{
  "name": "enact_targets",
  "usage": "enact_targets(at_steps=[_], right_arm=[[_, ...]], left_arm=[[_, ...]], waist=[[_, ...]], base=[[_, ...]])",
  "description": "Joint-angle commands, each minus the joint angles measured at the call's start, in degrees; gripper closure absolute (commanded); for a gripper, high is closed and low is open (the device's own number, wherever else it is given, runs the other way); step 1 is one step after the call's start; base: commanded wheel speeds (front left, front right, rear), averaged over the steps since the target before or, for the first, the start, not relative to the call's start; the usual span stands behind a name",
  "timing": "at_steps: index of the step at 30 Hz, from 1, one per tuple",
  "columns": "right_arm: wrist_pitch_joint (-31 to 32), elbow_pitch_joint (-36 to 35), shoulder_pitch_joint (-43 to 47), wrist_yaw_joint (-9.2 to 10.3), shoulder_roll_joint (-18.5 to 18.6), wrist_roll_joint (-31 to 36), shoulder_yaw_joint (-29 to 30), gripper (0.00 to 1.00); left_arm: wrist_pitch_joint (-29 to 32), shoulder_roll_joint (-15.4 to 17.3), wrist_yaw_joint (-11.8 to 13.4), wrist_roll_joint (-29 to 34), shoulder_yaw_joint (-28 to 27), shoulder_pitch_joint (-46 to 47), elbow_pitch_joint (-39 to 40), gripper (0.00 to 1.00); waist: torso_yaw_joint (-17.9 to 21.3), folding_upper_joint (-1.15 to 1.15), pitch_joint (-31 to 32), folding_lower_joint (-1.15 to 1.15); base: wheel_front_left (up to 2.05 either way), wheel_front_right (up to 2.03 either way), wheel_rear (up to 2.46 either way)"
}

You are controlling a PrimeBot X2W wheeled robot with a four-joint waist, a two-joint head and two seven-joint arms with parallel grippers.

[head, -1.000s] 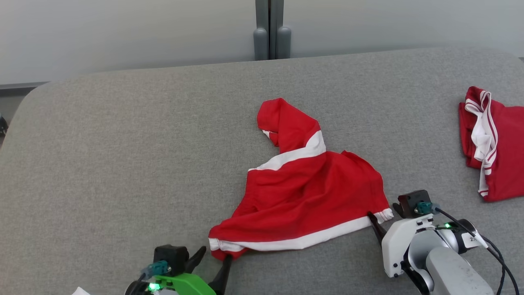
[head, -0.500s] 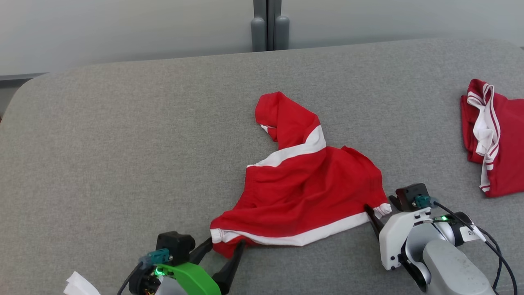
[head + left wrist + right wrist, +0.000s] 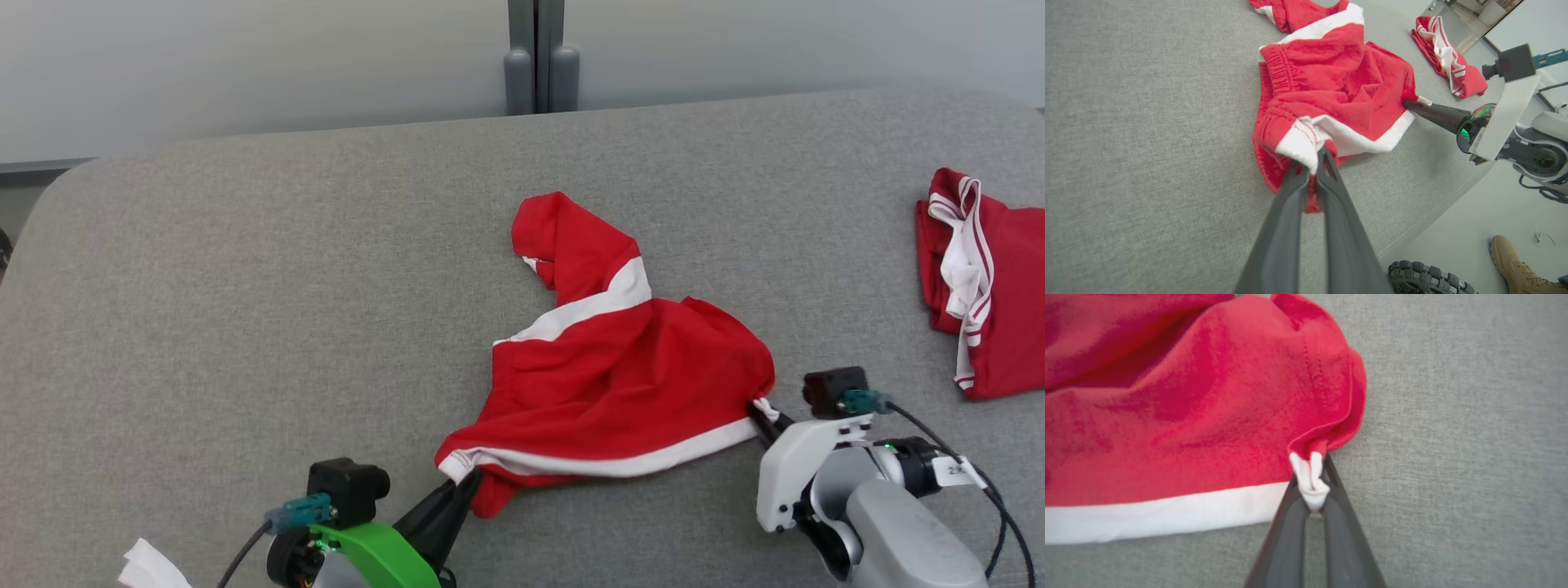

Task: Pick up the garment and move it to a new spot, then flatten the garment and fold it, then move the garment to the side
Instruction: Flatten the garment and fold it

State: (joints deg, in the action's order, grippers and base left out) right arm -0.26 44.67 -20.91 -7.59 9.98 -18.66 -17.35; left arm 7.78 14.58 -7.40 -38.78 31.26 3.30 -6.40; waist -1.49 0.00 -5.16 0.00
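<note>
The garment (image 3: 608, 376) is a pair of red shorts with white bands, lying crumpled on the grey padded table (image 3: 245, 310). My left gripper (image 3: 467, 484) is shut on its near left white-banded corner, which bunches up between the dark fingers (image 3: 1312, 163). At the near right corner my right gripper (image 3: 759, 410) is shut on the white hem, pinched into a small fold (image 3: 1310, 479). From the left wrist the right gripper (image 3: 1408, 104) shows at the shorts' (image 3: 1331, 77) near right corner. One leg of the garment lies folded toward the back.
A second red and white garment (image 3: 984, 286) lies folded at the table's right edge; it also shows in the left wrist view (image 3: 1447, 57). A grey post (image 3: 539, 61) stands behind the table. Below the table's edge are a knobbly tyre (image 3: 1425, 279) and a person's tan boot (image 3: 1515, 263).
Both grippers have shut on the garment's near corners, the fingers having stood open around them. The left corner has lifted and bunched toward the right.
</note>
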Motion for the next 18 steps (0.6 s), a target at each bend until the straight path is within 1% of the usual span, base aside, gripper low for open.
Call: enact_targets(at_steps=[1,4,6,7,9,11,13,15,18], right_arm=[[-0.8,-1.5,1.3,0.16,0.8,-2.3,1.5,1.0],[-0.2,-8.4,3.4,0.14,0.6,-10.0,4.7,1.0],[1.5,-16.4,5.6,0.15,1.7,-17.4,7.2,1.0],[2.9,-21.6,7.1,0.15,2.6,-21.3,8.9,1.0],[5.9,-31.4,10.2,0.15,4.7,-27.0,12.3,1.0],[9.1,-41.5,13.1,0.14,5.5,-32.1,16.3,1.0],[12.3,-50.6,15.0,0.13,6.0,-36.0,21.0,1.0],[15.6,-58.2,15.8,0.12,5.4,-39.1,25.3,1.0],[20.6,-66.3,14.4,0.11,3.6,-41.7,30.6,1.0]], left_arm=[[-0.4,0.3,-0.1,-1.6,-0.3,-0.3,1.6,1.0],[0.2,1.2,-0.1,-6.0,-0.8,-1.8,6.6,1.0],[1.0,2.2,-0.1,-9.0,-1.7,-2.8,11.3,1.0],[1.6,3.0,-0.1,-10.3,-2.4,-3.4,14.1,1.0],[2.9,4.2,0.2,-12.5,-3.4,-4.5,19.9,1.0],[4.3,5.6,0.4,-14.5,-4.5,-5.0,25.8,1.0],[6.1,6.7,0.9,-16.8,-5.7,-4.7,31.6,1.0],[8.3,7.9,1.4,-18.8,-6.7,-3.1,37.3,1.0],[11.7,8.9,2.2,-22.5,-8.1,0.2,43.5,1.0]], waist=[[-0.2,0.0,0.7,0.0],[-0.1,0.0,1.7,0.0],[0.2,0.0,2.2,0.0],[0.4,0.0,2.5,0.0],[1.0,0.0,3.0,0.0],[1.6,0.0,3.2,0.0],[2.4,0.0,3.1,0.0],[3.2,0.0,2.7,0.0],[4.3,0.0,1.7,0.0]], base=[[0.0,0.0,0.0],[0.0,0.0,0.0],[0.0,0.0,0.0],[0.0,0.0,0.0],[0.0,0.0,0.0],[0.0,0.0,0.0],[0.0,0.0,0.0],[0.0,0.0,0.0],[0.0,0.0,0.0]])
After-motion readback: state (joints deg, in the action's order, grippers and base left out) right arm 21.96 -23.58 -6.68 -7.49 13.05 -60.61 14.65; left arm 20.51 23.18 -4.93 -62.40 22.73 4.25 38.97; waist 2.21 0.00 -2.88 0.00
